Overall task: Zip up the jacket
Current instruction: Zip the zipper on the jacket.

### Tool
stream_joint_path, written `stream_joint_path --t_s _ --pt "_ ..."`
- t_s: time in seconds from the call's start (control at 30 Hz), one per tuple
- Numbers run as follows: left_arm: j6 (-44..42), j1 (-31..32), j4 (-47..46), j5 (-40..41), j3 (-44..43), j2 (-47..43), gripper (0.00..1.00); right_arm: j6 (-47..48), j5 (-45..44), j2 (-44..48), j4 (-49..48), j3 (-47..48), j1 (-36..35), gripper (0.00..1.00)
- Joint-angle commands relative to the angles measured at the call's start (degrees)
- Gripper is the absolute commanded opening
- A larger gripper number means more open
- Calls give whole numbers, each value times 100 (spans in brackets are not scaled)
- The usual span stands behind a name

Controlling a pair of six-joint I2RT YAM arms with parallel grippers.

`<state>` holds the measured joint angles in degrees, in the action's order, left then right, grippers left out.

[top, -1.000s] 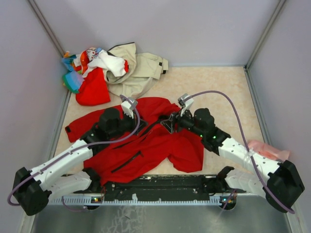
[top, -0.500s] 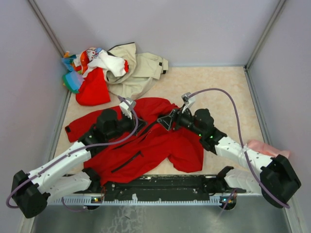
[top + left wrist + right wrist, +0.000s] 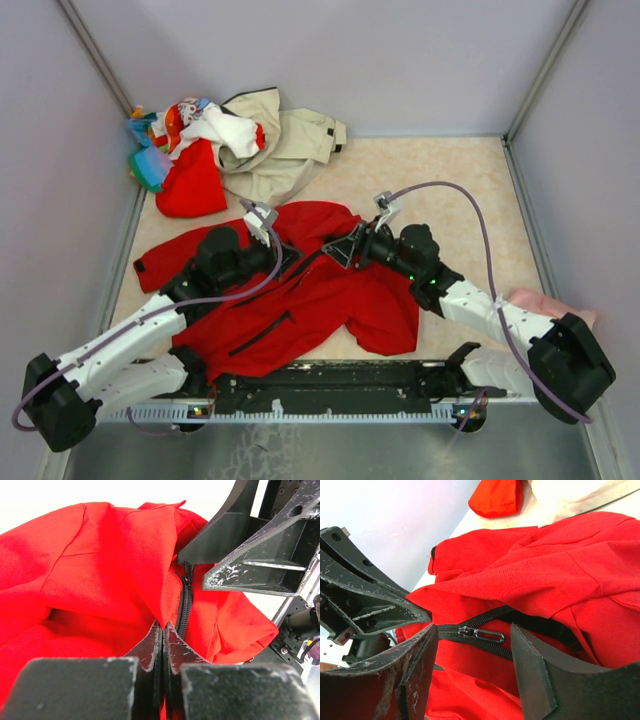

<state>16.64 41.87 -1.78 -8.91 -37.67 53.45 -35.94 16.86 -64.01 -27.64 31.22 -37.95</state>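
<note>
The red jacket (image 3: 300,300) lies crumpled on the counter (image 3: 450,180) in front of both arms. The left gripper (image 3: 164,630) is closed tight, apparently pinching a fold of its fabric beside the black zipper (image 3: 184,605). The right gripper (image 3: 472,635) stands wide open, its jaws either side of the zipper pull (image 3: 487,636), holding nothing

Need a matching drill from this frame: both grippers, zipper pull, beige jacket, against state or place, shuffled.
Things
1. left gripper
2. right gripper
3. zipper pull
4. beige jacket

State or place
A. open, one finger on each side of the zipper
B. back left of the table, against the clothes pile
C. shut, pinching the red jacket next to its zipper
D. lying flat on the black zipper, between open fingers

Pairs: 1-C, 2-A, 3-D, 4-B
</note>
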Motion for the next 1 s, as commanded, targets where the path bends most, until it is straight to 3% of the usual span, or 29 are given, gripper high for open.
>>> stream_joint_path --t_s 0.0,0.6,0.97 --pt "47 6 -485 -80 9 -138 0 -155 127 -97 -378 7 7 58" --pt "126 6 -525 -53 101 -97 0 -730 288 127 -733 -207 3 44" --pt "135 6 -498 -37 133 -85 0 -792 222 280 -778 -249 1 28"
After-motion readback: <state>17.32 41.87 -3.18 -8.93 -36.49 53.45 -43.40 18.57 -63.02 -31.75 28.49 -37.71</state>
